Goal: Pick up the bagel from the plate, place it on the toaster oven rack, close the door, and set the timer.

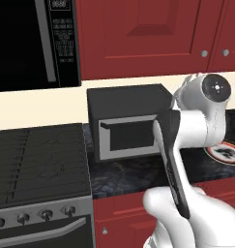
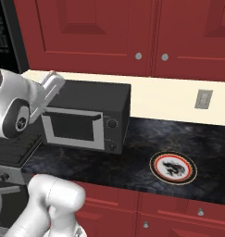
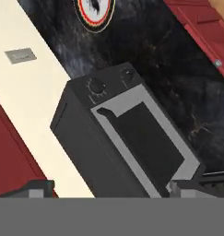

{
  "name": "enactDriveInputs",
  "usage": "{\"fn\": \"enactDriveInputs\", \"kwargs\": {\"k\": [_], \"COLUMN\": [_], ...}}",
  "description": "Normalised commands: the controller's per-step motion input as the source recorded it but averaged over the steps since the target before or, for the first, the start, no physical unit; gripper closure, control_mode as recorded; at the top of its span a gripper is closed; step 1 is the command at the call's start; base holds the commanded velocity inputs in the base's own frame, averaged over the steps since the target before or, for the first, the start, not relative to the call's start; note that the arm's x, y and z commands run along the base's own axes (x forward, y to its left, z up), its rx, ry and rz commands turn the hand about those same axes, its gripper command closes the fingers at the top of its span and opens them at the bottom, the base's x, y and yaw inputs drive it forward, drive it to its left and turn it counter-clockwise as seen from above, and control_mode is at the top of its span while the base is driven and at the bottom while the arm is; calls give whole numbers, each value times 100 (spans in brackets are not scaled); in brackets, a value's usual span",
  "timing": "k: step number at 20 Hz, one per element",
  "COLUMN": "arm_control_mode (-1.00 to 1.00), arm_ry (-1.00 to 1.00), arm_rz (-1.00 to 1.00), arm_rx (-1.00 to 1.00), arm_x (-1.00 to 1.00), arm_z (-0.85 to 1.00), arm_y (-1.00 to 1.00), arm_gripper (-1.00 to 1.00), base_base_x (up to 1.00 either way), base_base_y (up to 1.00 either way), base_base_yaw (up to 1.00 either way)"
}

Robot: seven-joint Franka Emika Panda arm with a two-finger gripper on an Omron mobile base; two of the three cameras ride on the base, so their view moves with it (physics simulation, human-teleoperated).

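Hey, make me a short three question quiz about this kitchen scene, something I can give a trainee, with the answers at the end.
1. True or false: the toaster oven door is closed.
2. The plate sits on the counter to which side of the toaster oven in the right base view: A) left B) right C) on top?
3. Fill in: the toaster oven has ___ knobs beside its door.

Key: 1 true; 2 B; 3 two.
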Motion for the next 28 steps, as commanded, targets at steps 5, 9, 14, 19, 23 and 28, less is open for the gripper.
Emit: {"fn": "enactDriveInputs", "kwargs": {"k": [5,9,14,19,23,28], "arm_control_mode": [-100,-100,-100,-100,-100,-100], "arm_ry": [88,34,9,-1,8,19], "arm_rz": [-15,44,70,69,66,40], "arm_rx": [-8,-27,-28,-7,-3,-20], "arm_x": [-35,0,0,2,22,32], "arm_z": [-48,-93,-100,-84,-33,-10], "arm_y": [-36,0,-6,-39,-41,-19], "arm_gripper": [-100,-100,-100,-100,-100,-100], "base_base_x": [0,0,0,0,0,0], "base_base_y": [0,0,0,0,0,0], "base_base_yaw": [0,0,0,0,0,0]}}
